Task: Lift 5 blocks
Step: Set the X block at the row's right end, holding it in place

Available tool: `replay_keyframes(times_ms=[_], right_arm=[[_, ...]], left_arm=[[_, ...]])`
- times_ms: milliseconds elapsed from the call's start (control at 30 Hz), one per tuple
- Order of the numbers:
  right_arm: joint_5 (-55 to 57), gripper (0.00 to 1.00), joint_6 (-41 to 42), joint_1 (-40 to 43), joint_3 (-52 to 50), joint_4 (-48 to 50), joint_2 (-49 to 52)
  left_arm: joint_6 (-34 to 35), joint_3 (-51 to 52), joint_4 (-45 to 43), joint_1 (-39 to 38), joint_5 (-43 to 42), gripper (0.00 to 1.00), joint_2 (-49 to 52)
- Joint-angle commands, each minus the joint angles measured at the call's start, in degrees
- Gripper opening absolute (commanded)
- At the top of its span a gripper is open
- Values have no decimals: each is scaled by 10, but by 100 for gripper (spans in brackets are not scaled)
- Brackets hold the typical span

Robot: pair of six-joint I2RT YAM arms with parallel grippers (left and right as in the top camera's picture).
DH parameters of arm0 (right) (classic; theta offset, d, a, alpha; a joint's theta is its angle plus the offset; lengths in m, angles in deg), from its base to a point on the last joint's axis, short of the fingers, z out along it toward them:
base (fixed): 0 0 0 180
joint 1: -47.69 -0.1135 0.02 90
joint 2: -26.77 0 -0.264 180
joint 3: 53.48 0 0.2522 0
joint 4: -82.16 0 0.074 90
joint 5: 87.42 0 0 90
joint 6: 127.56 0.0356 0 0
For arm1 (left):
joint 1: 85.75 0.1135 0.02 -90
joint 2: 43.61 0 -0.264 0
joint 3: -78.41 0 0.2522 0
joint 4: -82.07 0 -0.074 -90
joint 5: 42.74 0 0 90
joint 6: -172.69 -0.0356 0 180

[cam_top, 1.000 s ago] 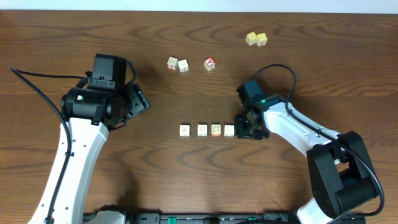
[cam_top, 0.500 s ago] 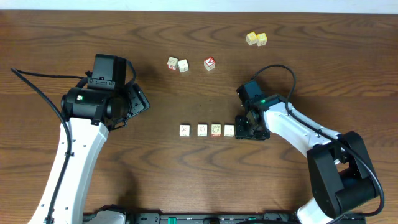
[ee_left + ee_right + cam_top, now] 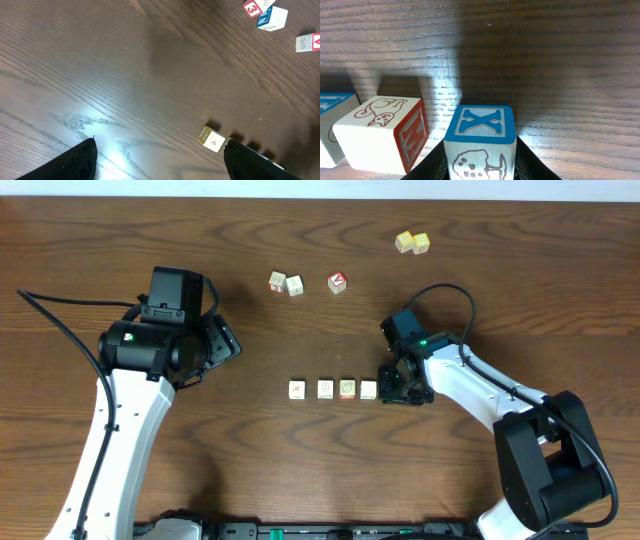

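Dark desk (image 3: pixel 300 480): four blocks (image 3: pixel 325 389) lined up; at their three o'clock your right end effector (image 3: pixel 392 388) clamps the fifth block (image 3: pixel 479 135), likely last; left end effector (image 3: pixel 160 145) spread.

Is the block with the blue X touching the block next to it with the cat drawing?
Apart. The right wrist view shows a strip of bare table between the blue X block and the cat block.

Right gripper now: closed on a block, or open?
The right gripper is shut on the X block: in the wrist view its fingers hug both sides. Lifted or not, cannot tell.
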State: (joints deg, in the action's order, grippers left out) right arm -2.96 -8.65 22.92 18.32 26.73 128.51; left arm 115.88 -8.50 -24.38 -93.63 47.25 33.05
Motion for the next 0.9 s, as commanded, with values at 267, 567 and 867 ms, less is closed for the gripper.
replay_keyframes(times_ms=[267,567,867], right_arm=[[-5,36,-1,-4,0,2,2],[-5,43,0,-4,2,2,2],[-16,43,0,-4,4,2,2]], left_arm=[[-1,-1,2,2,7,81,0],[-1,-1,2,2,7,82,0],[-1,-1,2,2,7,81,0]])
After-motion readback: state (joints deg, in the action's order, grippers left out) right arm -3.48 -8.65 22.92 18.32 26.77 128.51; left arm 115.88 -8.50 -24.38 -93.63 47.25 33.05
